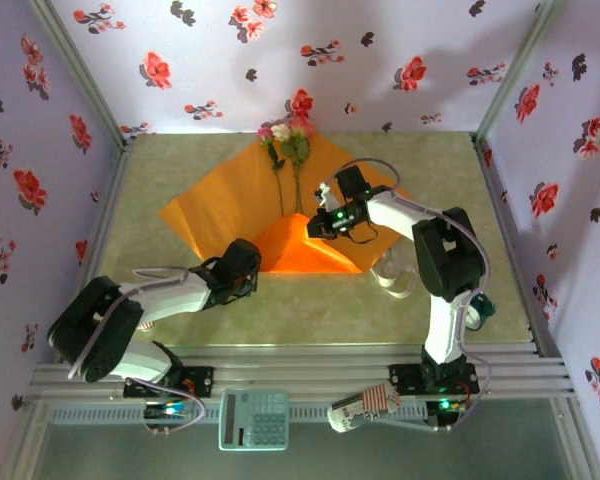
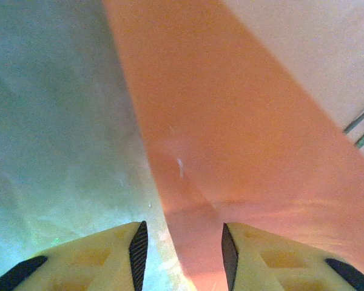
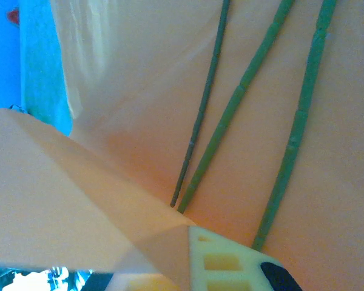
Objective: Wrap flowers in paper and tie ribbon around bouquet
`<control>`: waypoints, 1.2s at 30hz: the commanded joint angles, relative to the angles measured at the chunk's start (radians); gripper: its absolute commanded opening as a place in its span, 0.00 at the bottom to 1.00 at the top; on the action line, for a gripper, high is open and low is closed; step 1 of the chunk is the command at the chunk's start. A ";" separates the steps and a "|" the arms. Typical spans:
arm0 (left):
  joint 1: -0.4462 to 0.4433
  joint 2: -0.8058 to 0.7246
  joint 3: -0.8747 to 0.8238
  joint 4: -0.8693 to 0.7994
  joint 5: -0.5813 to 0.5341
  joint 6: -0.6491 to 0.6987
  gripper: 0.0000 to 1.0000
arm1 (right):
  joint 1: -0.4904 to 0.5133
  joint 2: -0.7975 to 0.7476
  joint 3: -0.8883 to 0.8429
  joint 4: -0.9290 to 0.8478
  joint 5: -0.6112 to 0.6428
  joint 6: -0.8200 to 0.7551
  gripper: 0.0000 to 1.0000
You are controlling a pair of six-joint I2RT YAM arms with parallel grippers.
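A large bright orange sheet of thin paper (image 1: 230, 205) lies cornerwise on the pale green desk (image 1: 180, 300), toward the middle of the far edge. A few small pink and cream roses with thin green stems (image 1: 282, 133) rest on it, heads at the far edge and stems running toward the near edge. The paper's near corner is folded up over the stem ends in a raised flap.

The right gripper (image 1: 316, 223) sits at the top of that flap. Its jaws are closed and the paper is pinched between them. The left gripper (image 1: 256, 268) is at the flap's near-left edge, low by the desk. Its jaws are partly apart with a clear gap.

The left wrist view shows what the overhead view hides: the paper's edge (image 2: 230, 151) runs down into the gap between the two pale fingers (image 2: 136, 251), with bare desk (image 2: 48, 121) to one side. The right wrist view shows three stems (image 3: 242, 79) on the paper, two ending at the fold line beside one pale finger (image 3: 230, 264).

A long cream-white translucent ribbon strip (image 1: 388, 272) lies looped on the desk just right of the paper.
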 commanded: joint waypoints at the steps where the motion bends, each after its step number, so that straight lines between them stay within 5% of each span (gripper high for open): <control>1: 0.036 -0.039 -0.058 -0.063 -0.045 0.036 0.40 | -0.007 0.022 0.032 -0.025 -0.011 -0.019 0.00; 7: 0.079 -0.003 -0.090 0.020 -0.020 0.068 0.31 | -0.007 0.033 0.047 -0.037 -0.017 -0.017 0.00; 13: 0.085 0.007 -0.056 0.035 -0.035 0.131 0.00 | -0.007 0.033 0.049 -0.038 -0.018 -0.012 0.00; 15: 0.085 -0.005 -0.040 0.007 -0.035 0.142 0.00 | -0.008 0.031 0.050 -0.037 -0.019 -0.007 0.00; 16: 0.085 -0.014 -0.036 -0.004 -0.037 0.147 0.02 | -0.008 0.030 0.053 -0.038 -0.019 -0.005 0.00; 19: 0.085 -0.049 -0.023 -0.059 -0.035 0.127 0.34 | -0.008 0.027 0.059 -0.044 -0.022 0.000 0.00; 23: 0.067 -0.096 -0.006 -0.125 -0.022 0.060 0.58 | -0.016 0.026 0.061 -0.056 -0.027 0.008 0.00; 36: 0.040 0.086 0.022 0.148 0.020 -0.026 0.60 | -0.048 0.056 0.100 -0.073 -0.063 0.022 0.00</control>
